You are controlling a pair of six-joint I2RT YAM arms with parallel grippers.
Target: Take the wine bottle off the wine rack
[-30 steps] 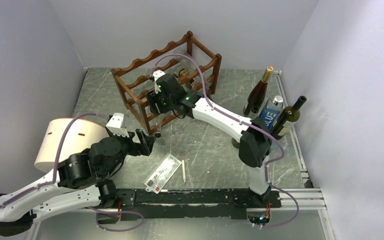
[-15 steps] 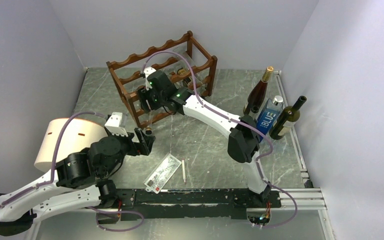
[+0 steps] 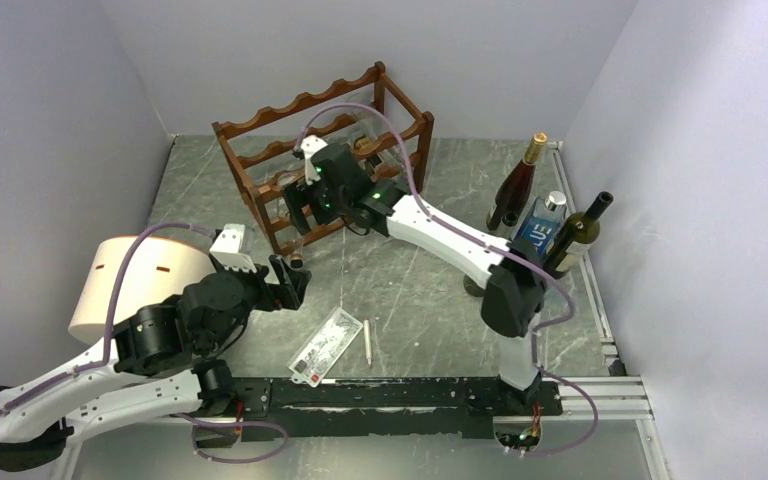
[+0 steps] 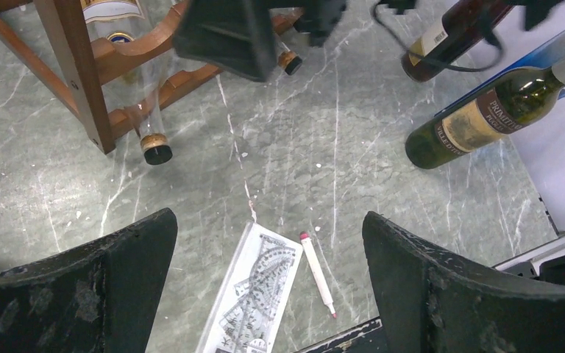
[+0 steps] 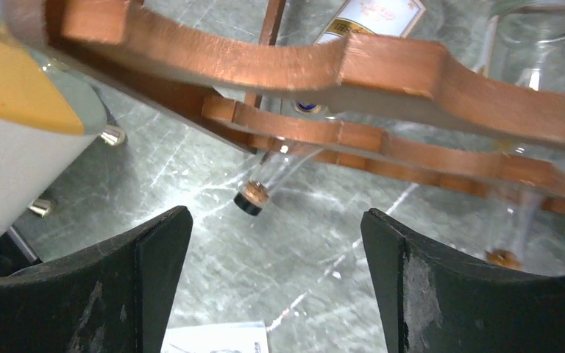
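My right claw point(image 5: 272, 235) has its 2 fingers spread wide, gripping nothing, just before the wine rack point(image 5: 265, 62). The wine bottle point(image 5: 274, 170) lies tilted in the rack, cork end downward.

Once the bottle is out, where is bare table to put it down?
Bare marble lies between the wine rack and the standing bottles, and just right of the pen. In front of the rack it is crowded: bottle necks, left gripper.

Even, diffuse overhead light; shadows soft and faint
Right wrist view: near wine rack point(image 5: 265, 62) rail blurred; top view sharp throughout
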